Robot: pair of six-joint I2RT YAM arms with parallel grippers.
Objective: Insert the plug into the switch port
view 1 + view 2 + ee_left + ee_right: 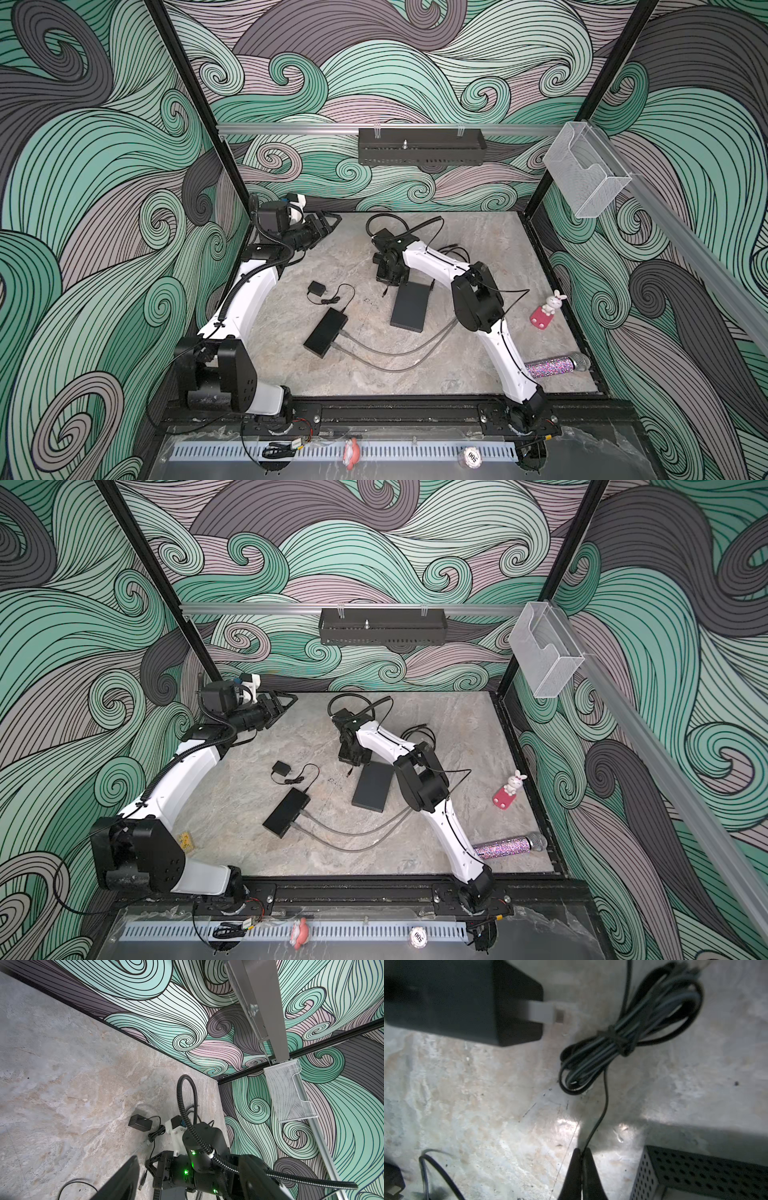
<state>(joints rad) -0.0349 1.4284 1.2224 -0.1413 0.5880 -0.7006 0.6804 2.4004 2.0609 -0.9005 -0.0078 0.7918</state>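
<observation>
Black thin cord (605,1093) is pinched in the closed right claw (581,1154), its barrel plug (385,292) just beside the perforated black metal switch box (695,1172) near the tabletop's (478,232) middle; with the grasp apparently made, aligning plug to port comes next, and the left claw (330,220) hangs spread open.

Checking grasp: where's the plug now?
In both top views, mid-table, the plug pokes out beside the right gripper, by the far left corner of the switch.
</observation>
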